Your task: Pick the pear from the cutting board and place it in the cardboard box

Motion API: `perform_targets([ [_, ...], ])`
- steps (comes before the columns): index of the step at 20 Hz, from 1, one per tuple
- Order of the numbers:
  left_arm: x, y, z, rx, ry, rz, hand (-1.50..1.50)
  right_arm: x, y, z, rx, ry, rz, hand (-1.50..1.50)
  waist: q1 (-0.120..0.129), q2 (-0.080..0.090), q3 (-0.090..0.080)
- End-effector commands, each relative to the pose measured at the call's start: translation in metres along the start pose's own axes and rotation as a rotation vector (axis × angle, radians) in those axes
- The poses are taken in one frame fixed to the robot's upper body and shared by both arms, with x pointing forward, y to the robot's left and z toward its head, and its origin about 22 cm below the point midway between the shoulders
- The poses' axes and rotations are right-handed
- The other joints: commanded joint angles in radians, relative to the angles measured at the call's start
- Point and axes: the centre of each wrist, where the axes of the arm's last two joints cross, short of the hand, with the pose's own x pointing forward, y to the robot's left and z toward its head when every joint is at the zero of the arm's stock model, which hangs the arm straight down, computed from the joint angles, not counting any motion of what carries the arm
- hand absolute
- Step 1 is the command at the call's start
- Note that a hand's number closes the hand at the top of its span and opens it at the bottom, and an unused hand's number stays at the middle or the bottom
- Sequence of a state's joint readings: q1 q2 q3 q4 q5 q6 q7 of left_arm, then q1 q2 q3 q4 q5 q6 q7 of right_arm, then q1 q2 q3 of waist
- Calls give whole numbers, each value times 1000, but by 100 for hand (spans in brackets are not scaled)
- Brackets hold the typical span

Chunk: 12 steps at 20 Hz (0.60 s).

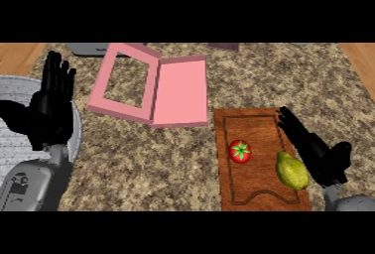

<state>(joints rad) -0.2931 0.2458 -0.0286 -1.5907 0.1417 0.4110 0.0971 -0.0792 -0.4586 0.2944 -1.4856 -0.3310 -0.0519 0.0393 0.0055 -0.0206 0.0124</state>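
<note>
A yellow-green pear [292,171] lies on the wooden cutting board [256,191], near its right edge toward the front. My right hand [316,151] is just right of the pear, fingers straight and pointing away over the board's right rim, open and holding nothing. The box [124,106] is pink, open on top, with its lid [181,92] folded out to the left; it sits at the back left of the board. My left hand [51,101] stands open at the left edge, fingers up, resting.
A red tomato [240,151] sits mid-board, left of the pear. A grey round object [15,89] lies behind my left hand at the left edge. A grey item [92,48] sits at the counter's back. Speckled counter stretches between box and board.
</note>
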Motion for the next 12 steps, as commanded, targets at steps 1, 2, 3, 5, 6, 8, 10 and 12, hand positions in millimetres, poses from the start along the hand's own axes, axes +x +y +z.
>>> perform_targets([
  [1,-6,16,9,-45,20,-73,0,-36,-7,31,-144,-38,-62,-150,-16,18,-11],
  [2,-20,23,11,-57,46,-167,0,-46,-17,47,-242,-79,-119,-150,-60,16,-8],
  [3,-23,32,18,-74,75,-237,0,-49,-28,57,-345,-97,-161,-150,-88,9,-6],
  [5,-43,53,32,-101,157,-351,0,-61,-41,72,-523,-143,-251,-150,-153,13,2],
  [6,-46,56,39,-129,192,-388,0,-72,-43,81,-602,-145,-309,-150,-179,14,9],
  [8,-44,51,46,-151,204,-367,0,-118,-60,129,-847,173,-219,-150,-178,43,1],
  [10,-50,49,57,-194,228,-390,0,-136,-43,144,-981,84,-320,-150,-173,28,1],
  [12,-57,61,67,-229,252,-422,0,-140,-26,151,-995,-108,-309,-150,-132,16,-6],
])
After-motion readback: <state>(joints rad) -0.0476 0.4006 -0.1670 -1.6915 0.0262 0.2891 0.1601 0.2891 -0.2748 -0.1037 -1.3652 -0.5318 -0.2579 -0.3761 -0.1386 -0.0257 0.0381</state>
